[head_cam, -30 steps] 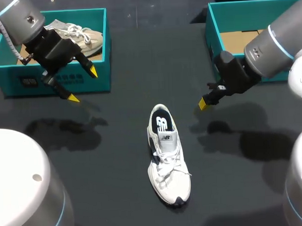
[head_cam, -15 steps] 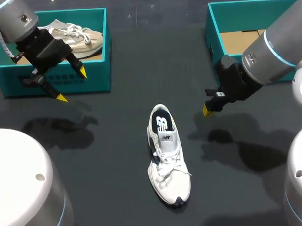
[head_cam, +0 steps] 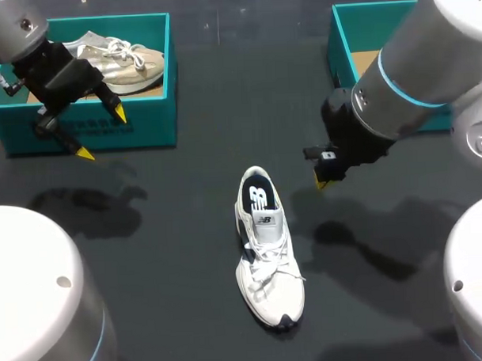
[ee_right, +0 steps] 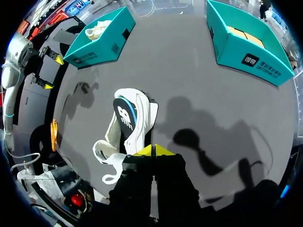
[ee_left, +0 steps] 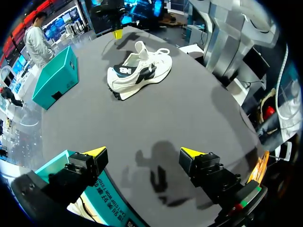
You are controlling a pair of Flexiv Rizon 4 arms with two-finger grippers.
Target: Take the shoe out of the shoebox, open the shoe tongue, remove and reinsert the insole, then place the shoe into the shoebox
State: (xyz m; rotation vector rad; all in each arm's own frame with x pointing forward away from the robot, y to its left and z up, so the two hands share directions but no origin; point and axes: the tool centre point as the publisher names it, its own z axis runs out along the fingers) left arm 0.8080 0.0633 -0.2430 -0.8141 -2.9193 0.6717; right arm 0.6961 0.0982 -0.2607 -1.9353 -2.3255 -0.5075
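Note:
A white sneaker [head_cam: 267, 247] with a dark insole lies on the black table, toe toward the front edge. My right gripper [head_cam: 320, 180] is shut and empty, hovering just right of the shoe's heel. In the right wrist view its joined yellow tips [ee_right: 152, 150] hang beside the sneaker [ee_right: 127, 124]. My left gripper [head_cam: 102, 134] stands wide open and empty in front of the left teal shoebox [head_cam: 148, 130]. From the left wrist its gripper [ee_left: 143, 152] is far from the sneaker [ee_left: 139, 68].
The left shoebox holds a beige sneaker [head_cam: 118, 54]. A second teal shoebox [head_cam: 339, 54] with a cardboard liner stands at the back right, partly behind my right arm. Bare table lies on both sides of the white sneaker.
My left gripper has drawn back and left, closer to the left shoebox. My right arm has swung in over the right shoebox, its shut gripper rising a little beside the heel.

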